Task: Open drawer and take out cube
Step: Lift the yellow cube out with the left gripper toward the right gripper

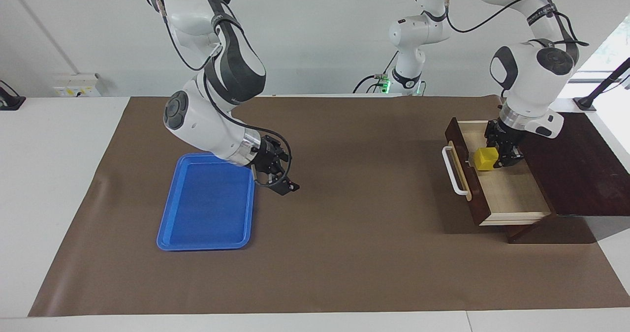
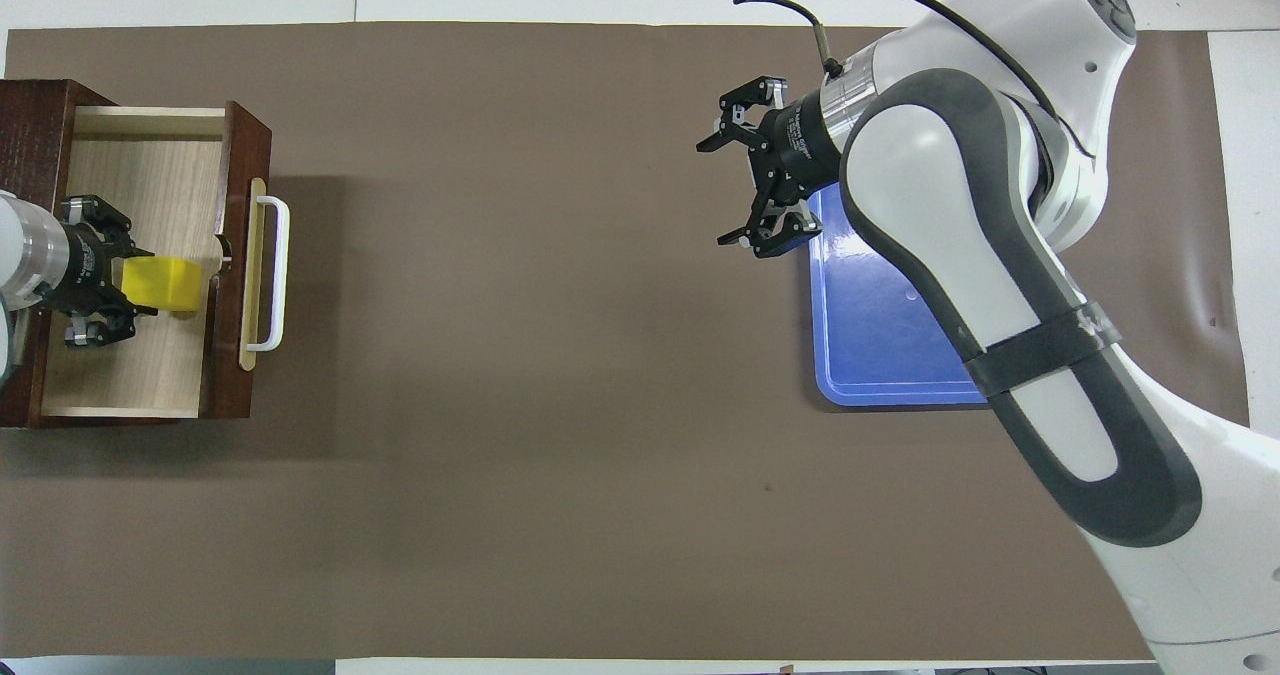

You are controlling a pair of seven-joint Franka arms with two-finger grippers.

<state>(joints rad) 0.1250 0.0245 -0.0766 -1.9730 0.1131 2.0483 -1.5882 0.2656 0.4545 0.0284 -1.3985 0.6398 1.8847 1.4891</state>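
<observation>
The drawer (image 1: pixel 512 194) stands pulled open at the left arm's end of the table, its pale interior showing and its white bar handle (image 1: pixel 453 172) toward the table's middle. It also shows in the overhead view (image 2: pixel 140 165). The yellow cube (image 1: pixel 485 158) is inside the drawer, close to the drawer front. My left gripper (image 1: pixel 504 152) reaches down into the drawer, its fingers closed on two sides of the cube (image 2: pixel 165 285). My right gripper (image 1: pixel 280 182) is open and empty, high over the mat beside the blue tray, also seen from overhead (image 2: pixel 735 180).
A flat blue tray (image 1: pixel 206 209) lies on the brown mat at the right arm's end of the table. The dark brown cabinet top (image 1: pixel 581 169) extends from the drawer toward the table's edge. The brown mat (image 1: pixel 354 214) covers the table between tray and drawer.
</observation>
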